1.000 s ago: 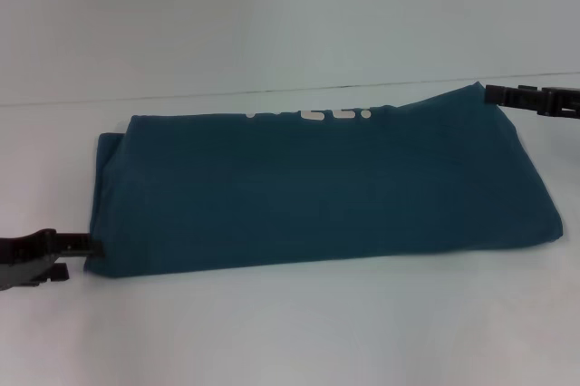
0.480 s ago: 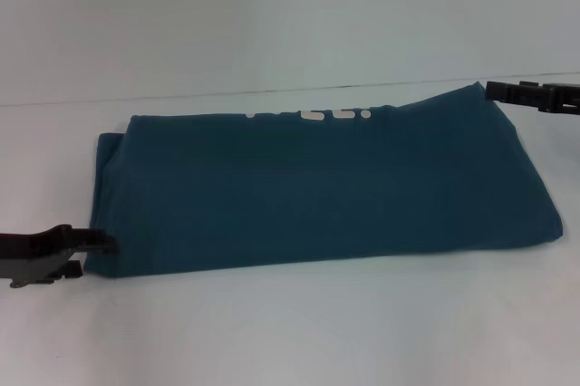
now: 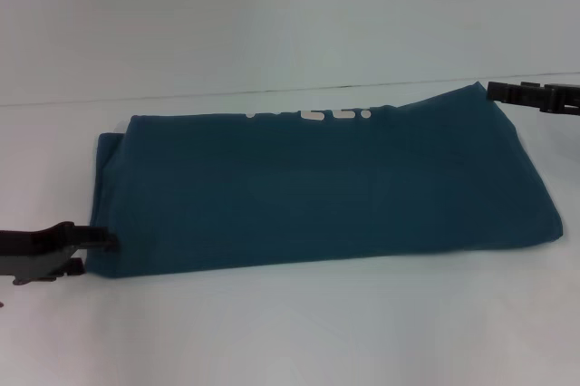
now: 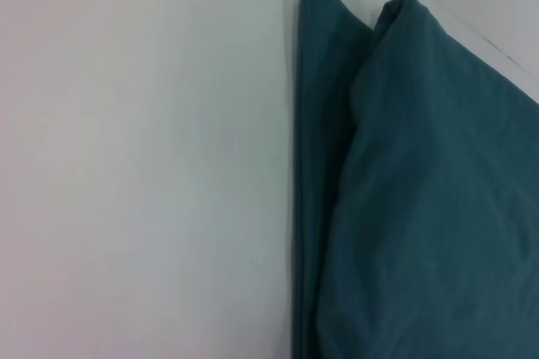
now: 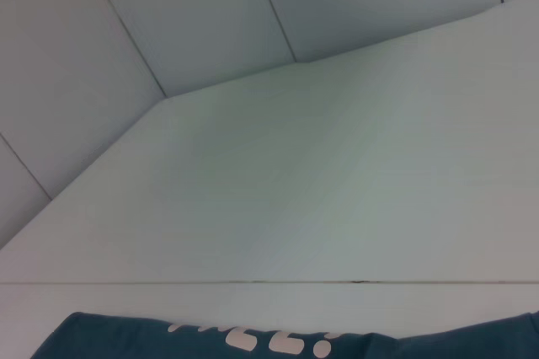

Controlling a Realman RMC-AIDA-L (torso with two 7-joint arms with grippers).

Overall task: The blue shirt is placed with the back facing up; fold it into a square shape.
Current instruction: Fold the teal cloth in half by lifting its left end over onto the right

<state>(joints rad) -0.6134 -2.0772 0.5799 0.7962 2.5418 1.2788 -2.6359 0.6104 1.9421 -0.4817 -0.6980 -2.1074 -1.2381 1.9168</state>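
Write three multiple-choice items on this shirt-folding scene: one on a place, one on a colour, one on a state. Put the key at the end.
1. Where is the left claw?
A. At the near left corner of the blue shirt
B. At the shirt's far right corner
C. Above the middle of the shirt

2. What colour is the lettering that shows along the shirt's far edge?
A. Yellow
B. White
C. Red

3. How does the shirt lie on the table?
A. Spread flat with both sleeves out
B. Crumpled in a heap
C. Folded into a wide band of several layers

Key: 1 A, since the head view shows the left claw's tip at the near left corner, while the right claw is at the far right corner. 2 B, since pale white letters peek out in the head and right wrist views. 3 C, since the left wrist view shows stacked folded layers at its end.
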